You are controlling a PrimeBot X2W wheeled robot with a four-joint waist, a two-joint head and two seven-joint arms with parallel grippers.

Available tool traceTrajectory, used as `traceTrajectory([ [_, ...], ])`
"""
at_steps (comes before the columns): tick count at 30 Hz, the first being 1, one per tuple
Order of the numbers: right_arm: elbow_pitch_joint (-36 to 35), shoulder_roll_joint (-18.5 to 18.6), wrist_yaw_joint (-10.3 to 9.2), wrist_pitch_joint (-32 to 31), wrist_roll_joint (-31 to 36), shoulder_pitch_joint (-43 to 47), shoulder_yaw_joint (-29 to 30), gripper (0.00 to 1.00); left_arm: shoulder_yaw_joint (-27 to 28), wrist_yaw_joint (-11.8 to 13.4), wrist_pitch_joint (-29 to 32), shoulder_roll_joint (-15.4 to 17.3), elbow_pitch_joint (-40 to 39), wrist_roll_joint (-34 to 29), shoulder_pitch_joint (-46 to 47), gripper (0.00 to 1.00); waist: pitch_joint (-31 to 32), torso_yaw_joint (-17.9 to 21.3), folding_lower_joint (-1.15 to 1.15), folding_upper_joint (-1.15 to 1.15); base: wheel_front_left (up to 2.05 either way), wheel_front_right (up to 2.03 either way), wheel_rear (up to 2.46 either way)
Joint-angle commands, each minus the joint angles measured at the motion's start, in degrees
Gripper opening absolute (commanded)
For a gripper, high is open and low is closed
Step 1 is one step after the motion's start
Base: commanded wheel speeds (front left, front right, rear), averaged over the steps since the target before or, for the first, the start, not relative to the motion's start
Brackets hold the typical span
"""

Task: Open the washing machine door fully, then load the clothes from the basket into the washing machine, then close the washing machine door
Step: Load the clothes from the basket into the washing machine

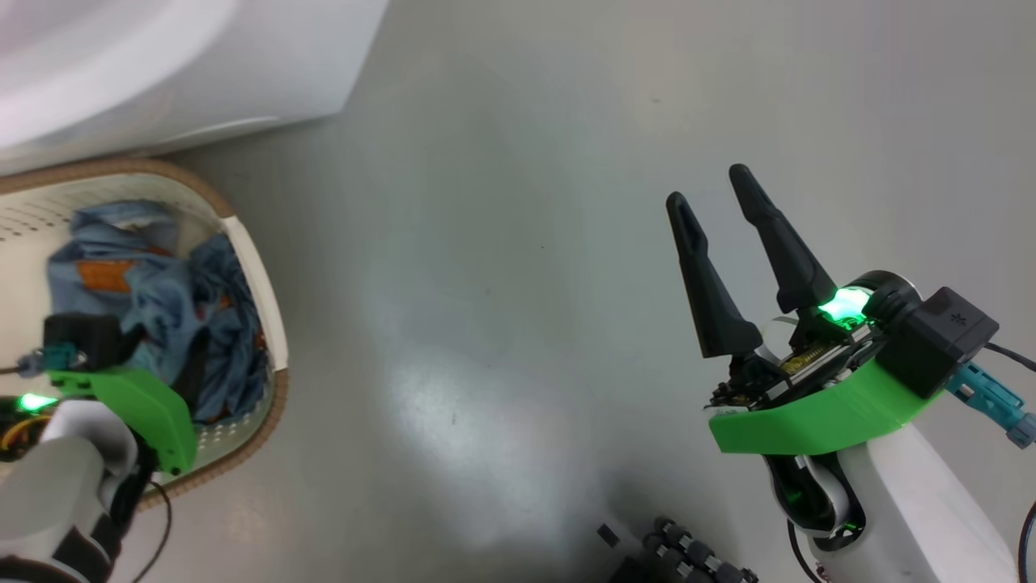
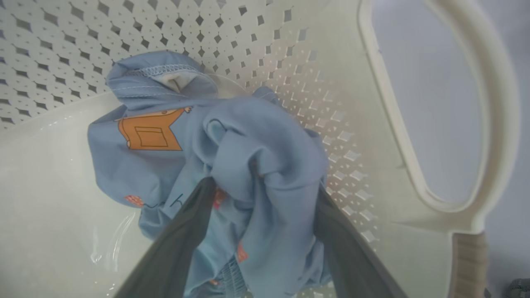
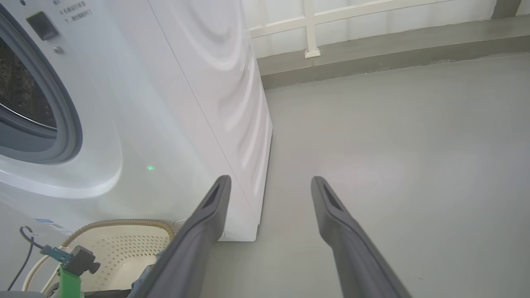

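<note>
The cream basket stands on the floor beside the white washing machine, with the light blue clothes bunched inside. My left arm's green wrist piece hangs over the basket. In the left wrist view my left gripper is open, its fingers straddling a fold of the clothes against the perforated basket wall. My right gripper is open and holds nothing above bare floor. The right wrist view shows the washing machine with its drum opening uncovered. The washing machine door is out of view.
Grey floor stretches between the basket and my right arm. A kerb and a white rail close the far side. My wheeled base shows at the bottom edge. The basket handle loop rises right of my left fingers.
</note>
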State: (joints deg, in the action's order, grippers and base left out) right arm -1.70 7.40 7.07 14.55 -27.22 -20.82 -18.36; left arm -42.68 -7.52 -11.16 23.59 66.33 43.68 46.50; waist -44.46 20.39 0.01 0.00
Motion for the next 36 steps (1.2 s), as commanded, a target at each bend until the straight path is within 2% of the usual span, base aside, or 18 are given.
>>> traceTrajectory([
  [1,-1.6,0.1,0.42,0.4,0.7,0.6,-1.3,1.0,0.5,0.0,0.3,2.2,0.5,0.7,0.7,1.0,-1.4,1.1,-0.01,0.0,0.0,0.0,0.0],
  [21,-2.4,-1.0,0.42,0.4,0.8,-1.5,-4.4,1.0,-4.0,0.0,6.9,5.6,3.4,6.4,5.3,0.99,-5.4,3.9,-0.01,0.0,0.0,0.0,0.0],
  [22,-2.4,-1.0,0.42,0.4,0.8,-1.5,-4.4,1.0,-4.2,0.0,7.1,5.7,3.3,6.7,5.4,0.77,-5.4,3.9,-0.01,0.0,0.0,0.0,0.0],
  [23,-2.4,-1.0,0.42,0.4,0.9,-1.5,-4.4,1.0,-4.4,0.0,7.4,5.8,3.2,7.1,5.5,0.43,-5.5,4.0,-0.01,0.0,0.0,0.0,0.0],
  [25,-2.4,-0.9,0.42,0.4,0.9,-1.5,-4.4,1.0,-4.8,0.0,7.8,5.9,2.8,7.8,5.6,0.0,-5.6,3.9,-0.01,0.0,0.0,0.0,0.0],
  [32,-2.3,-0.8,0.42,0.4,1.2,-1.7,-4.0,1.0,-5.8,0.0,7.4,5.9,1.9,9.8,5.6,0.0,-4.8,3.1,-0.01,0.0,0.0,0.0,0.0],
  [36,-2.2,-0.6,0.42,0.4,1.3,-1.6,-3.2,1.0,-5.4,0.0,4.8,5.2,1.5,12.4,5.1,0.0,-3.1,1.6,-0.01,0.0,0.0,0.0,0.0],
])
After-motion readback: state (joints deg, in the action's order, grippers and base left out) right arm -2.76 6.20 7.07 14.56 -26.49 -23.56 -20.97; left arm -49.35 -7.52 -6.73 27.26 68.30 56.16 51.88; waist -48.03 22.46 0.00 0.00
